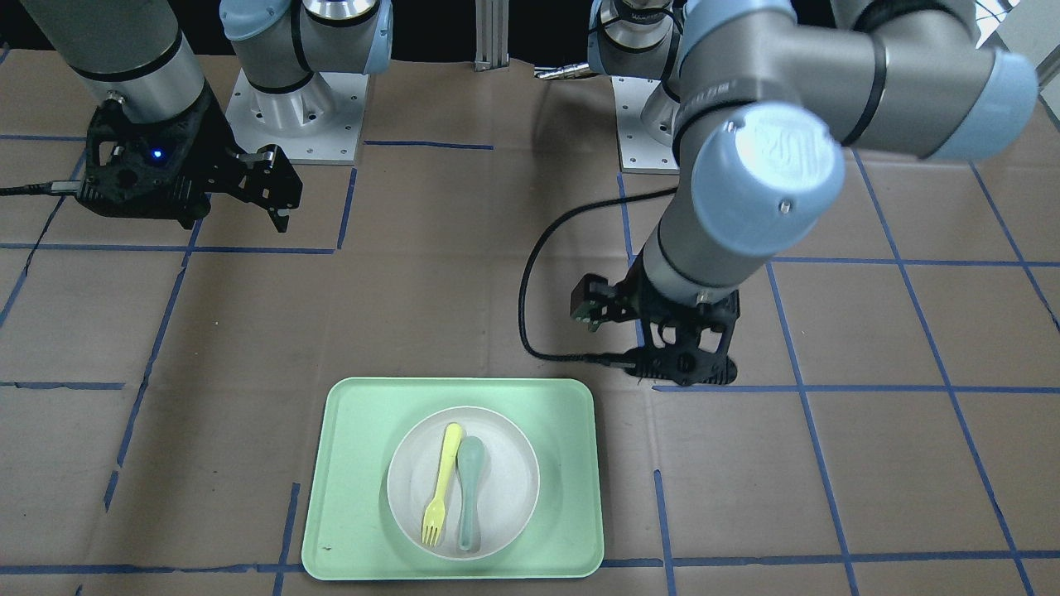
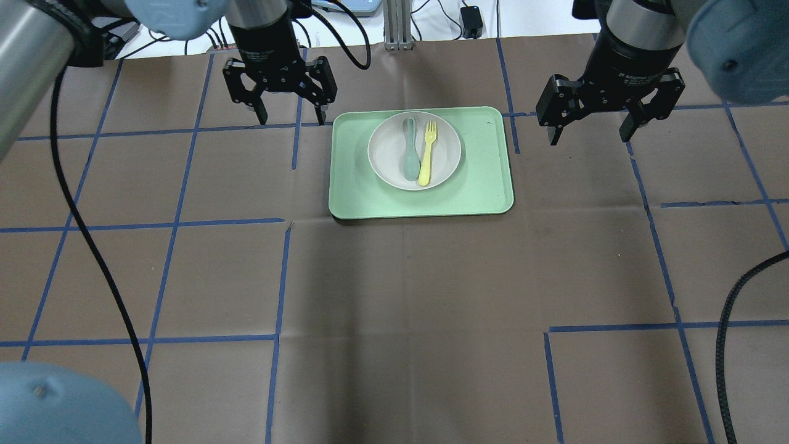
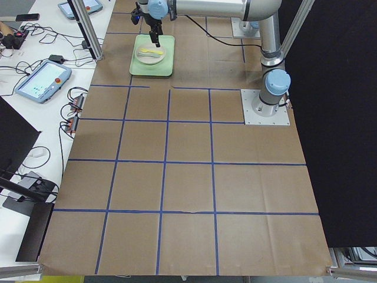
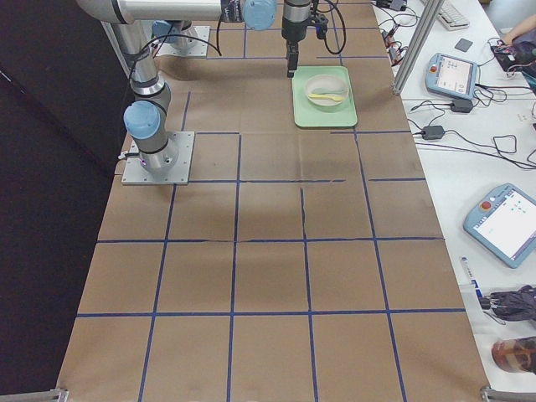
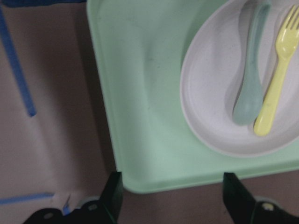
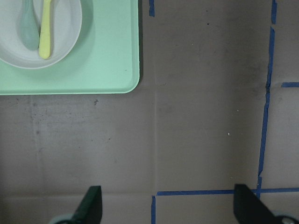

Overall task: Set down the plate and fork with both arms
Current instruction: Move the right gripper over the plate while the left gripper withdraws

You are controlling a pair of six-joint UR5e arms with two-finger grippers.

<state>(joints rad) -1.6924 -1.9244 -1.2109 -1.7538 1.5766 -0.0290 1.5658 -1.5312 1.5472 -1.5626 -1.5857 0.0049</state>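
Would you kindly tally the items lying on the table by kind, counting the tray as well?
tray: 1
plate: 1
fork: 1
spoon: 1
Total: 4

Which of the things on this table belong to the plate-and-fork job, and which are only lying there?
For the job: plate, fork lying on it, left arm and right arm, jaws open.
Only lying there: spoon beside the fork on the plate, green tray under the plate.
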